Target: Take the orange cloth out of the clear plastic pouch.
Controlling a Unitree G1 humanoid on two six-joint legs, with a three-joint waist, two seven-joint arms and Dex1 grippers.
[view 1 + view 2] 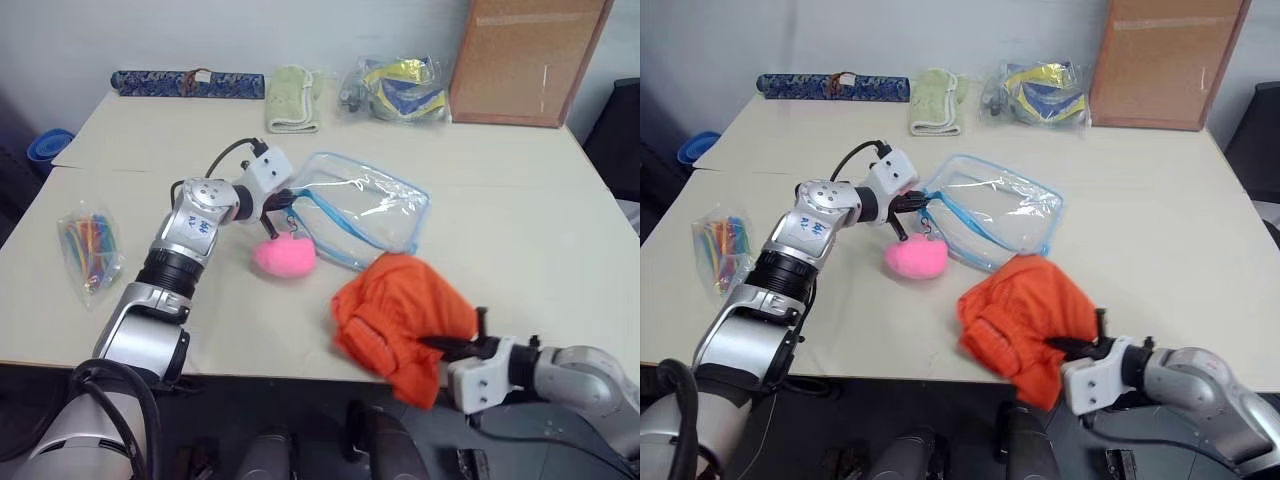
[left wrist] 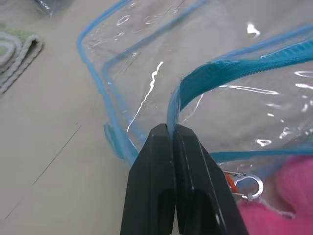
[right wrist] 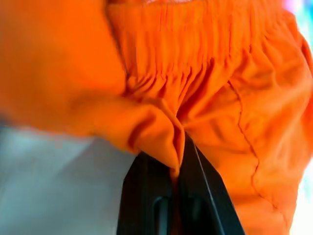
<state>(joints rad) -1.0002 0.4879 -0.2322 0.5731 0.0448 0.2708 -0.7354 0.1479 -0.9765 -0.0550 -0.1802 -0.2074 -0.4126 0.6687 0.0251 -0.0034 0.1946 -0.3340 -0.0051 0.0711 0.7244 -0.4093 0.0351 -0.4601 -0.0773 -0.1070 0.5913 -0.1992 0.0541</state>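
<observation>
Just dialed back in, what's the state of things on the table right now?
The left gripper is shut on the blue zipper edge of the clear plastic pouch, pinning it beside a pink plush heart. The right gripper is shut on the orange cloth, which is fully out of the pouch and draped over the table's near edge. The pouch looks empty.

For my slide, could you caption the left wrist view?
Left hand pinches the clear plastic pouch by its blue trim.
</observation>
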